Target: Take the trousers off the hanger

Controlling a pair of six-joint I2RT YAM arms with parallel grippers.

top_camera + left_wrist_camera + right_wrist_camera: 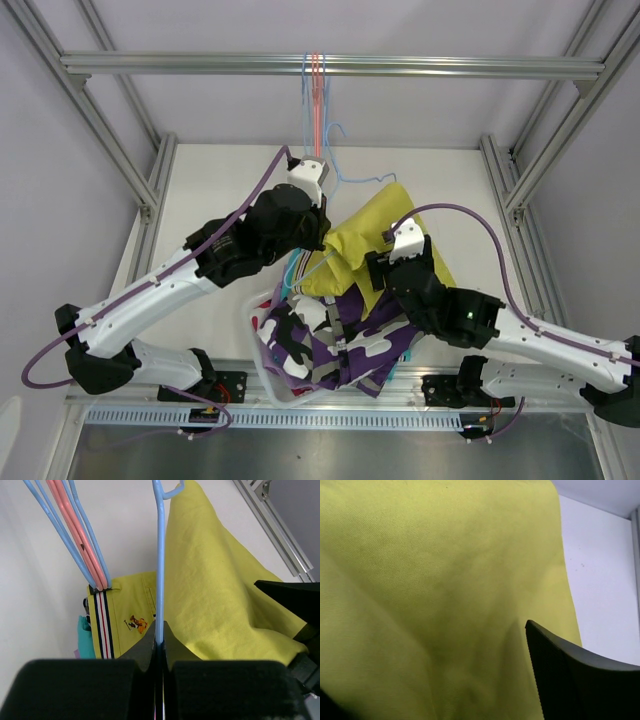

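Note:
The mustard yellow shorts [375,235] hang on a light blue hanger [160,565] over the table. My left gripper [160,630] is shut on the hanger's thin wire, just above the shorts' waistband with its striped side band [102,625]. In the top view the left gripper [312,222] is at the shorts' left edge. My right gripper [385,262] is on the shorts' right side. In the right wrist view it [425,655] is open, with yellow cloth [435,580] filling the space between its fingers [570,670]. The purple-black-white camouflage shorts [330,345] lie below in a basket.
Several empty pink and blue hangers [315,80] hang from the top rail [450,66], and also show in the left wrist view [75,535]. A white basket [262,372] holds removed shorts at the near edge. Teal cloth [84,635] shows below. Frame posts [515,180] stand either side.

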